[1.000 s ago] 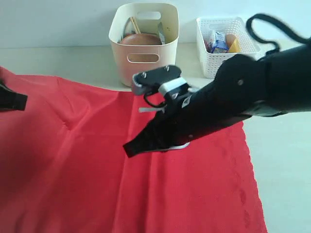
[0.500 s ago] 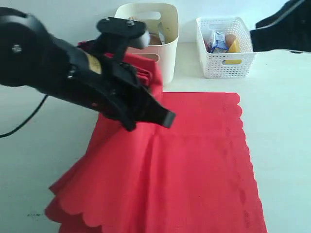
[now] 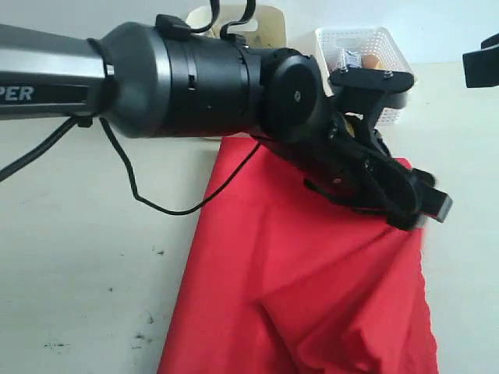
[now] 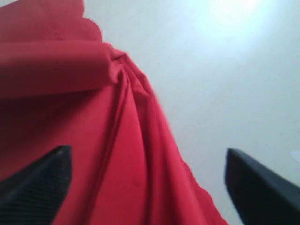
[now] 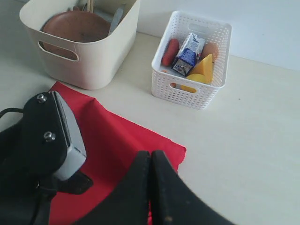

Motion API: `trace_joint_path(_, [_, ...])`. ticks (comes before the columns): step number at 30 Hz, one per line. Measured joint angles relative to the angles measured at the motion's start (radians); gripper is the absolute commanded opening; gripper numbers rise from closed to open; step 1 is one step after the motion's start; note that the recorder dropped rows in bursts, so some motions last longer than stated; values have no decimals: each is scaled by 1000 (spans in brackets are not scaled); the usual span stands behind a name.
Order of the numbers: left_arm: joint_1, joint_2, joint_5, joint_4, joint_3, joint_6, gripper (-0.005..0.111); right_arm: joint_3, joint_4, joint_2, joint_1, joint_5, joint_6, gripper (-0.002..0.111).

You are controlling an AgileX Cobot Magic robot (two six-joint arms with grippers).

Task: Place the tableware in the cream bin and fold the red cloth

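Your left hand point(image 4: 147, 154) hung wide open, empty, over the right edge of the big bright-red fabric cloth point(image 3: 296, 296) lying lengthwise near-to-far; right hand point(image 5: 150, 157) was closed, empty, farther off.

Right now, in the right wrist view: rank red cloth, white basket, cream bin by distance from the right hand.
1. red cloth, off to the side of the right hand.
2. white basket, just past the cloth's corner.
3. cream bin, beside the basket, farther back.
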Motion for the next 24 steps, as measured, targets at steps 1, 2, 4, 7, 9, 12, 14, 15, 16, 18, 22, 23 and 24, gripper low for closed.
trace_joint_path(1, [-10, 0, 0, -9, -14, 23, 105, 0, -10, 0, 0, 0, 2, 0])
trace_joint_path(2, [-15, 0, 6, -10, -17, 32, 103, 0, -16, 0, 0, 0, 2, 0])
trace_joint_path(4, [-15, 0, 63, 2, -21, 48, 100, 0, -28, 0, 0, 0, 4, 0])
trace_joint_path(7, [15, -2, 177, 38, -21, 51, 80, 0, -38, 0, 0, 2, 9, 0])
trace_joint_path(9, [49, -2, 252, 60, -21, 51, 57, 0, -43, 0, 0, 1, 19, 0])
trace_joint_path(12, [107, -7, 288, 77, 8, 51, 6, 0, -47, 0, 0, 1, 29, 0])
trace_joint_path(14, [135, -11, 289, 85, 50, 51, 3, 0, -50, 0, 0, 1, 31, 0])
trace_joint_path(15, [145, -12, 278, 88, 77, 56, 3, 0, -52, 0, 0, 1, 31, 0])
trace_joint_path(16, [147, -12, 259, 90, 101, 56, 3, 0, -52, 0, 0, 2, 31, 0])
trace_joint_path(18, [148, -13, 207, 92, 167, 59, 3, 0, -52, 0, 0, 4, 33, 0])
trace_joint_path(22, [118, -13, 65, 90, 285, 62, 3, 0, -52, 0, 0, 4, 33, 0])
trace_joint_path(23, [106, -13, 40, 87, 306, 62, 3, 0, -52, 0, 0, 4, 33, 0])
trace_joint_path(24, [93, -11, 13, 84, 322, 62, 3, 0, -52, 0, 0, 4, 33, 0])
